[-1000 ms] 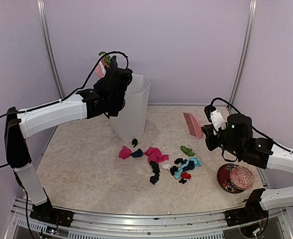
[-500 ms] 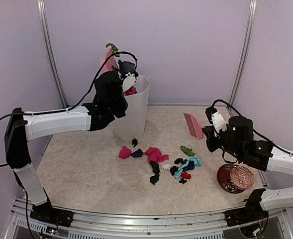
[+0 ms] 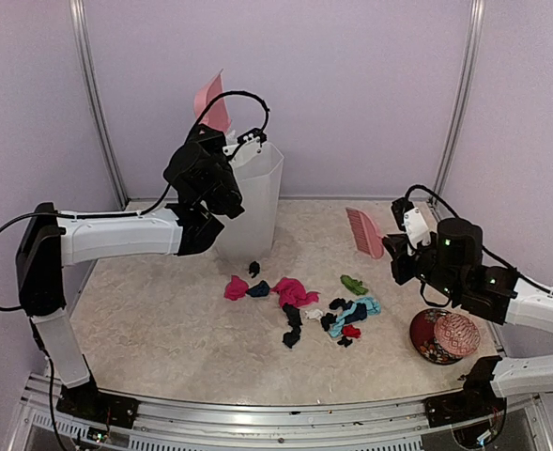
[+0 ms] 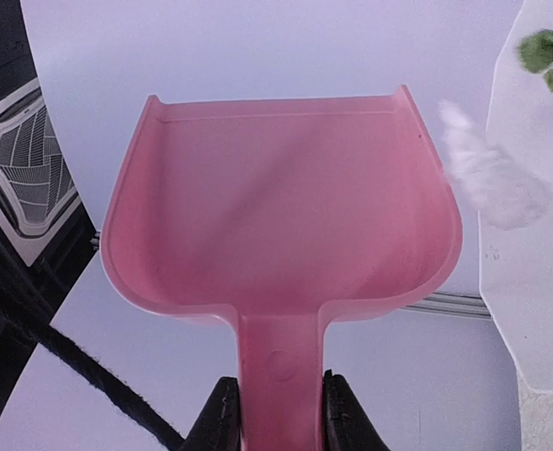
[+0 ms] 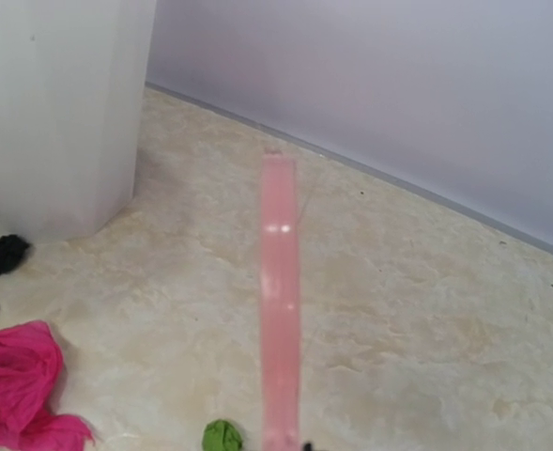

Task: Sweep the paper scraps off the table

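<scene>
My left gripper is shut on the handle of the pink dustpan, raised upright above the white bin; in the left wrist view the pan is empty, and white and green scraps fall beside it. My right gripper is shut on a pink brush held over the table's right side; it shows edge-on in the right wrist view. Paper scraps in magenta, black, teal, green and red lie mid-table, between the bin and the right arm.
A round red patterned dish sits at the front right, close to the right arm. The white bin stands at the back centre. Lilac walls ring the table and a metal rail runs along the front.
The left arm has tipped the dustpan up over the bin; the scraps it carried have slid out and the pan now stands upright and empty. The right arm has barely moved.
</scene>
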Tool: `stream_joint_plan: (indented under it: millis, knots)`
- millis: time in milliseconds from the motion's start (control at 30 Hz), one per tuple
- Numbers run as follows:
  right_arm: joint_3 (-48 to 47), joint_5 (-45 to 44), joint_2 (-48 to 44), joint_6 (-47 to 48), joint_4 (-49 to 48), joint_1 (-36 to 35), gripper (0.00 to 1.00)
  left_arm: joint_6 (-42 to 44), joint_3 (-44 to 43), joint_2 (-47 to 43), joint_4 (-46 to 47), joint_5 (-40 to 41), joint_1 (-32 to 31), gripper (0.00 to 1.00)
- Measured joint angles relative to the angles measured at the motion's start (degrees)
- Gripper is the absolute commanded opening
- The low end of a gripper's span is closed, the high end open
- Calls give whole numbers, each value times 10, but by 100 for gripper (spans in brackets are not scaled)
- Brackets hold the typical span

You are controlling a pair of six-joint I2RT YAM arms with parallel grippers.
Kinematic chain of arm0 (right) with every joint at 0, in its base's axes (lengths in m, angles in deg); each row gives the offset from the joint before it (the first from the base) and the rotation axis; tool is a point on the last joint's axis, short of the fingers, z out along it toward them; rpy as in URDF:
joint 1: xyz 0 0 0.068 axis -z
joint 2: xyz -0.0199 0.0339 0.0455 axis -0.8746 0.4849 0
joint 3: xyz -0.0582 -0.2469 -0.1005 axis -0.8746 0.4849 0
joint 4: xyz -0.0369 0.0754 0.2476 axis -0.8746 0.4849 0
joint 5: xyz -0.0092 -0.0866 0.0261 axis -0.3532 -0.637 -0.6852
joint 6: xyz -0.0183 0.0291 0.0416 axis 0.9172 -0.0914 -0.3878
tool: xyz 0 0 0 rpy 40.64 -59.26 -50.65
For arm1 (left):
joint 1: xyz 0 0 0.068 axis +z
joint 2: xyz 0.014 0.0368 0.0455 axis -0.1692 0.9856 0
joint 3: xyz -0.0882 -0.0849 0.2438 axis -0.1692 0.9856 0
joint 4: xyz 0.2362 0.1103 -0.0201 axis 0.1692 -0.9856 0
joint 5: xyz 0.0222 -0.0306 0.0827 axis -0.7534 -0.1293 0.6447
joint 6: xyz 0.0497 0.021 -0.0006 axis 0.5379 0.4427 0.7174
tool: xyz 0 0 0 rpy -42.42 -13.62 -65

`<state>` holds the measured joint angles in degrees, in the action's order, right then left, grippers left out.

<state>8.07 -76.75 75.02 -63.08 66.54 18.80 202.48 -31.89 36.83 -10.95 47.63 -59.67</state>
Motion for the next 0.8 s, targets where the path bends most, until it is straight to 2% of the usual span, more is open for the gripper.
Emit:
stream_joint_plan:
  millis: [367, 533, 667, 800]
  knots:
    - [1, 12, -12, 0, -6, 0, 0, 20, 4, 1, 19, -16, 1, 0]
    - [1, 14, -18, 0, -6, 0, 0, -8, -12, 1, 7, -16, 4, 0]
    - [1, 20, -24, 0, -6, 0, 0, -103, -60, -3, -75, -13, 4, 0]
    - [1, 37, -30, 0, -6, 0, 0, -285, -116, -26, -239, -21, 3, 0]
